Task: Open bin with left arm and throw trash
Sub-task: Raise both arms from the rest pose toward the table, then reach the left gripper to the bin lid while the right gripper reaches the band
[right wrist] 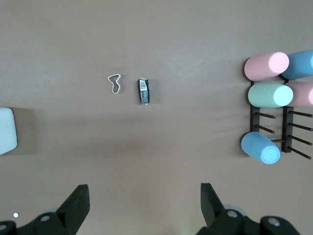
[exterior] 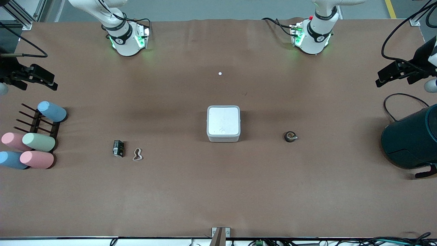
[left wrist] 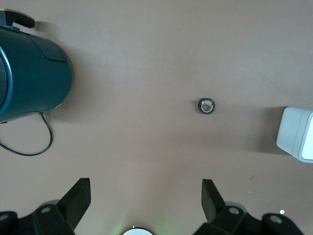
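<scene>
The white square bin sits mid-table with its lid shut; its edge shows in the left wrist view and the right wrist view. The dark ring lies beside the bin toward the left arm's end. The black packet and curled strip lie together toward the right arm's end. My left gripper hangs open and empty, high over the left arm's end. My right gripper hangs open and empty, high over the right arm's end.
A large dark teal cylinder with a black cable lies at the left arm's end. Several pastel cylinders on a dark peg rack lie at the right arm's end. A tiny white dot lies between the bin and the bases.
</scene>
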